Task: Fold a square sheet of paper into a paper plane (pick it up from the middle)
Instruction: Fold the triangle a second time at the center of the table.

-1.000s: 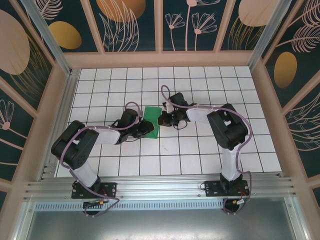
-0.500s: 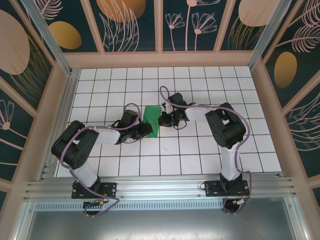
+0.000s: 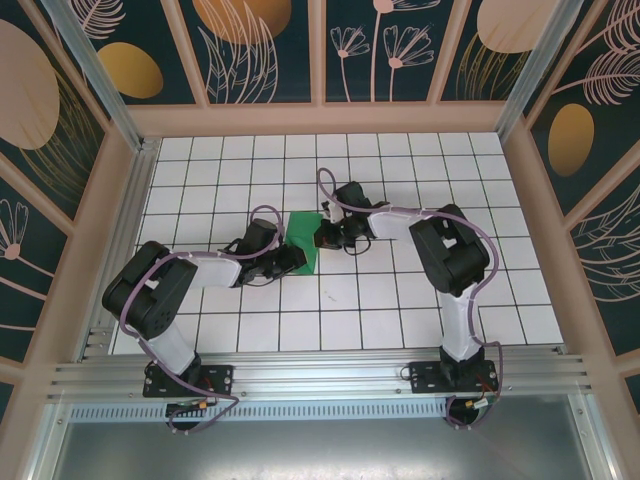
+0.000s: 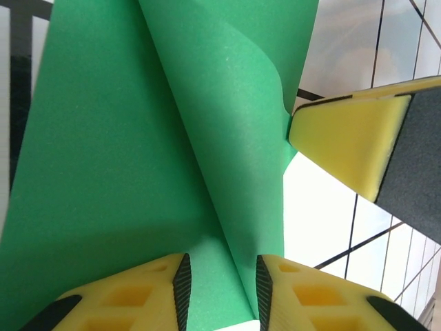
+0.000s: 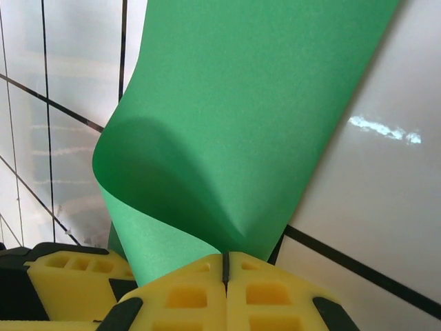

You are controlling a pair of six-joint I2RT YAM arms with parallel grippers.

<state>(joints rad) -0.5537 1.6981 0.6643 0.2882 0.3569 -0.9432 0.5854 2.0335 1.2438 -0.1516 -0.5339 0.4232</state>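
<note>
The green square sheet of paper (image 3: 303, 240) lies mid-table, folded to a narrow strip about one tile wide. In the left wrist view the paper (image 4: 138, 138) shows a long diagonal crease with one flap curling up. My left gripper (image 3: 297, 259) is at its near left edge. The jaws of the left gripper (image 4: 220, 269) stand apart over the creased paper without pinching it. My right gripper (image 3: 322, 237) is at the paper's right edge. The right gripper (image 5: 224, 256) is shut on the paper (image 5: 255, 103), which curls up from its pads. Its yellow finger (image 4: 351, 141) touches the flap's edge.
The white grid-tiled table (image 3: 400, 310) is walled by wooden rails (image 3: 330, 118) at the back and sides. Both arms reach in from the near edge and meet at the paper. A metal rail (image 3: 320, 375) runs along the front.
My left gripper's jaws have parted a little around the paper. The right gripper has shifted slightly left and away, keeping its hold, and the paper's flap moved with it.
</note>
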